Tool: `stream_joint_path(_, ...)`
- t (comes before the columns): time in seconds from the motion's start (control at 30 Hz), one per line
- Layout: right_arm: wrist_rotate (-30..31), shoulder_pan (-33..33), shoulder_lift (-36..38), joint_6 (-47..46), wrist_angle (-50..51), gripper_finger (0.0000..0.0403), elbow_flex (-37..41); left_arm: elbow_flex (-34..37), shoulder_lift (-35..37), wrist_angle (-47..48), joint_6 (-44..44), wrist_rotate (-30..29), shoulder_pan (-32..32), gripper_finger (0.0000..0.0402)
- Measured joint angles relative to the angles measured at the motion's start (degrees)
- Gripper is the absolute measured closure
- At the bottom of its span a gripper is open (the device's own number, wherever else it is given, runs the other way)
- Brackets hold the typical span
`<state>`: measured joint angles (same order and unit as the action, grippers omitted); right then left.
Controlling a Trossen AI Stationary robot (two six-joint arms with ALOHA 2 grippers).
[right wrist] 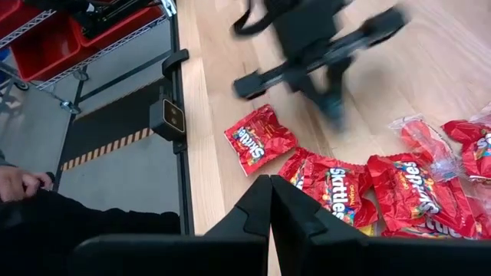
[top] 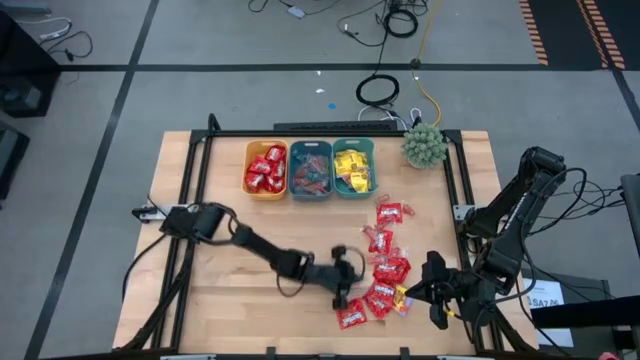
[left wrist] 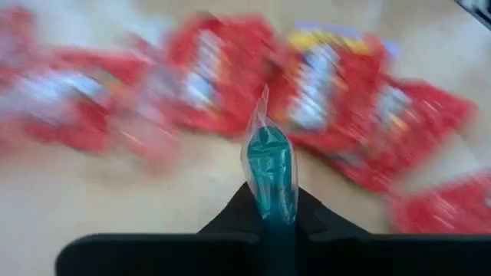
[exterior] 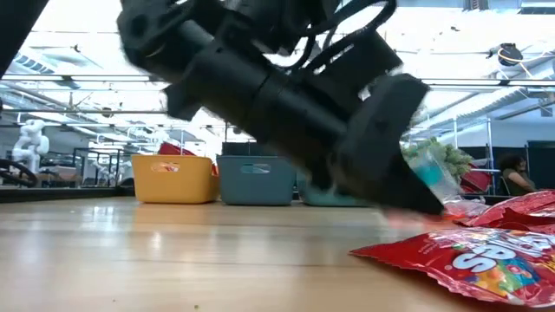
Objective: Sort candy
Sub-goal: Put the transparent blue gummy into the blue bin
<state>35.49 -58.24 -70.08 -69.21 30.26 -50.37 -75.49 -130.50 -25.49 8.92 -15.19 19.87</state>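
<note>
Nearest the front edge of the pale wooden table [top: 230, 290] we see the left gripper [left wrist: 270, 218], its dark fingers pinched tight on a small teal sweet in a clear, crinkly wrapper [left wrist: 268, 172]. Only the left wrist view shows this piece plainly; from above it is too small to make out. The left arm stretches low across the table from the left side, its gripper [top: 345, 283] just beside the near end of the scattered glossy red candy packets [top: 385, 270]. In the low view the same arm fills the frame as a blurred dark mass tilted down toward the wood, with one shiny red packet [exterior: 473, 260] lying flat in front.

The right gripper [right wrist: 270, 201] hangs near the front right corner with its fingers closed together and nothing between them. Its wrist view shows the lettering on the red packets and, off the table, a person's hand [right wrist: 21, 184].

Farther back, three small plastic bins sit touching in a row: an orange bin [top: 265, 168] holding red packets, a teal bin [top: 310, 170] of mixed small pieces, a second teal bin [top: 353, 168] holding yellow packets. A spiky green plant [top: 424, 145] stands just beside them.
</note>
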Motion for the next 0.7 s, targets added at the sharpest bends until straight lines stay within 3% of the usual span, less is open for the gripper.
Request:
stream_joint_path(0.23,0.16,0.0,-0.02,-0.5,-0.02,0.0403,0.0,5.65,13.87,3.99,-7.63,1.43,-7.55,0.039)
stream_joint_path(0.53,0.97,0.17,-0.02,-0.91,-0.02,0.0403,0.0,23.73,34.24,1.81,-10.83,2.48,-23.48,0.0391)
stream_joint_path(0.7,1.46,0.17,-0.02,-3.39,-0.02,0.0403,0.0,31.43,40.86,-0.98,-10.79,3.33,-33.03,0.0391)
